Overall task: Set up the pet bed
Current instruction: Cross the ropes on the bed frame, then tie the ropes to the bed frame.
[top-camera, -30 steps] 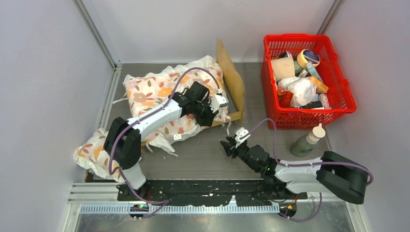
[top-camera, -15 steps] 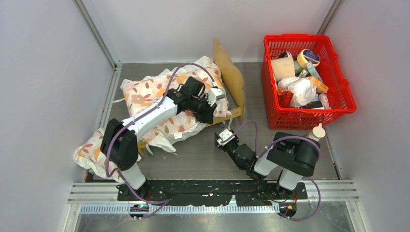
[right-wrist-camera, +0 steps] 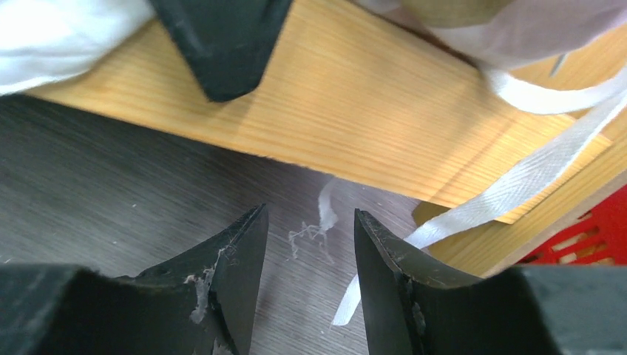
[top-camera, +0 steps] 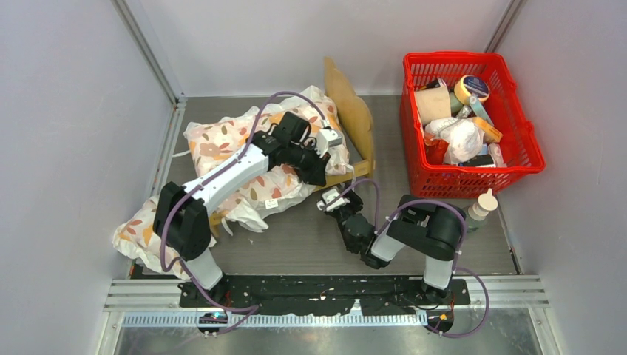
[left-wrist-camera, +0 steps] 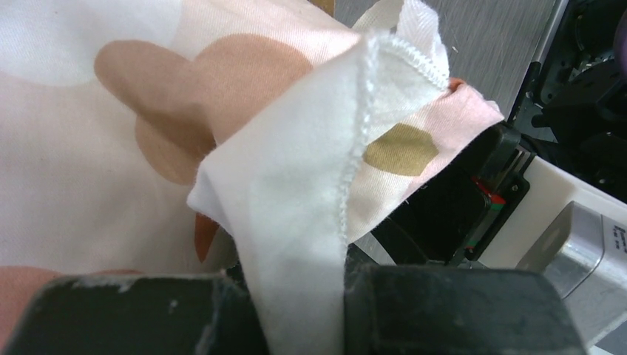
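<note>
Pet bed (top-camera: pixel 355 115) sat at centre-rear of table (top-camera: pixel 296 237), headboard upright on its right end, facing the red basket (top-camera: pixel 458 181). Only the headboard and near side rail (right-wrist-camera: pixel 355 111) showed. Sleeping surface not visible.

Obstructions: floral cushion (top-camera: pixel 229 140) lay heaped over the frame, covering the bed from headboard end leftward and spilling past the near rail. Left arm (top-camera: pixel 229 174) lay across the cushion. Second cushion (top-camera: pixel 140 233) sat at near-left of table, apart from headboard. Basket, full of misc. items, stood near the headboard, to the right. Bottle (top-camera: pixel 473 214) w/ white cap stood in front of basket, beside right arm's elbow.

Left gripper (left-wrist-camera: pixel 296 296): jaws pressed together on a fold of cushion fabric, seam edge running up from the pinch.

Right gripper (right-wrist-camera: pixel 310 229): jaws spread, nothing between them, low over the table just in front of near rail. White tie tape (right-wrist-camera: pixel 510 185) trailed off the rail beside its right finger; contact w/ finger unclear.
</note>
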Robot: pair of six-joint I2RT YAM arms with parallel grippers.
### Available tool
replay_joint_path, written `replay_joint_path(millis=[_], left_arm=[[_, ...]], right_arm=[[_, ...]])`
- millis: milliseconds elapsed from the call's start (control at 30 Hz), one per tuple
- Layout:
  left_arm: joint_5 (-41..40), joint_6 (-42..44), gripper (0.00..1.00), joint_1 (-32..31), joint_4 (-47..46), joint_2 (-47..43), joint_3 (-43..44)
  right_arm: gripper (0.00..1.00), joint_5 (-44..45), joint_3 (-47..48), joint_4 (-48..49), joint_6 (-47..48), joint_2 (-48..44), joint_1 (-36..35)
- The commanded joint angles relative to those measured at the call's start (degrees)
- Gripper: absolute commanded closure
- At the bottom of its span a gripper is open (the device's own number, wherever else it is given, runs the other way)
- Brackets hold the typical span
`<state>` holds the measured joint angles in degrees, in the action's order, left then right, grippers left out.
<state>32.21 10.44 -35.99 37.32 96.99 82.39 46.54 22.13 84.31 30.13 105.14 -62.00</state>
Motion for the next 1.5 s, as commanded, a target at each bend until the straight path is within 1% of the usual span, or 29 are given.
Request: replay_joint_path(millis=[0, 33, 100, 133, 167, 233, 267, 300, 367, 500, 800, 933, 1133, 1267, 1367, 1433, 1467], left_arm=[[5.84, -5.23, 1.0, 0.51, -0.37, -4.27, 4.23], [5.82, -5.29, 1.0, 0.48, -0.46, -4.39, 4.08], [5.33, -5.26, 1.0, 0.51, -0.73, -4.61, 3.73], [5.2, -5.27, 1.0, 0.6, -0.7, -4.67, 3.7], [5.23, -5.37, 1.0, 0.58, -0.67, -4.65, 3.7], [5.13, -5.7, 1.0, 0.73, -0.9, -4.55, 3.76], [4.78, -5.99, 1.0, 0.74, -1.08, -4.49, 3.79], [4.38, -6.12, 1.0, 0.72, -0.99, -4.33, 4.08], [4.31, -6.3, 1.0, 1.03, -0.42, -4.03, 4.46], [7.06, -7.66, 1.0, 1.86, -1.12, -4.15, 4.58], [7.89, -8.74, 1.0, 2.48, -1.42, -4.57, 5.0], [8.01, -8.78, 1.0, 2.67, -1.26, -4.19, 5.41], [8.77, -8.63, 1.0, 3.2, -1.35, -4.18, 5.32], [8.52, -8.39, 1.0, 3.6, -1.37, -4.08, 5.33], [8.58, -7.37, 1.0, 3.56, -0.84, -3.74, 5.21], [7.05, -6.52, 1.0, 3.61, -0.67, -3.37, 4.35], [6.89, -6.07, 1.0, 3.57, -0.67, -3.19, 3.72]], right_arm=[[0.48, 5.03, 2.17, 8.5, 1.98, 0.35, 1.35], [0.48, 5.08, 2.32, 8.46, 1.87, 0.43, 1.66], [0.53, 5.02, 2.68, 8.45, 2.01, 0.66, 2.57], [0.63, 4.9, 2.62, 8.44, 1.93, 0.67, 2.66], [0.79, 4.55, 2.5, 8.38, 1.7, 0.61, 2.91], [0.93, 3.27, 1.55, 8.41, 0.7, -0.47, 2.93], [0.94, 1.92, -0.17, 8.37, -1.22, -1.17, 2.93], [0.95, -2.48, -1.31, 8.47, -2.36, -2.84, 3.13], [0.95, -8.01, -6.21, 8.42, -5.56, -6.02, 3.26], [0.95, -14.09, -11.45, 8.42, -8.23, -10.18, 3.33], [0.95, -25.91, -13.54, 8.41, -10.53, -11.91, 4.65], [0.95, -27.3, -14.31, 8.5, -10.66, -13.19, 4.88], [0.95, -25.18, -17.25, 8.41, -11.17, -17.34, 5.71], [0.95, -28.87, -18.24, 8.41, -11.4, -18.7, 5.74], [0.95, -32.25, -19.06, 8.3, -13.58, -20.84, 5.72], [0.95, -33.58, -19.53, 6.89, -15.01, -23.38, 5.72], [0.95, -33.82, -19.11, 3.94, -16.09, -24.49, 5.73]])
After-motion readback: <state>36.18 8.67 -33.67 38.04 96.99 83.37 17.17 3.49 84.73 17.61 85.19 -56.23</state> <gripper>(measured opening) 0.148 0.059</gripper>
